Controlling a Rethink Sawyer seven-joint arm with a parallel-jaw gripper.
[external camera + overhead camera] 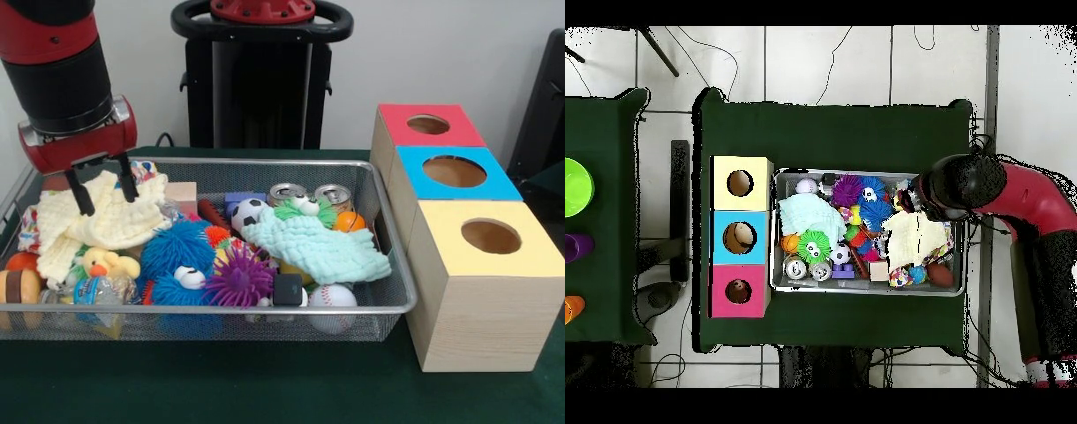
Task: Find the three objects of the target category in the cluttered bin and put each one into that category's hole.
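Bin [393,265] left of three boxes [481,283] (toys, cloths inside).

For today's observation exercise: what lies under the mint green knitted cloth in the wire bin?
The mint green knitted cloth lies beside a black cube and a white baseball. Anything beneath its middle is hidden.

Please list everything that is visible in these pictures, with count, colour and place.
wire bin: 1, silver, table centre
boxes with holes: 3, red, blue, yellow tops, beside the bin
cloths: 2, mint in the middle, cream at the arm's end
cans: 2, silver, back of the bin
fuzzy toys: at least 4, blue, purple and green, centre and back
balls: baseball, soccer ball, orange ball
rubber duck: 1, yellow
gripper: 1, red and black, jaws open over the cream cloth
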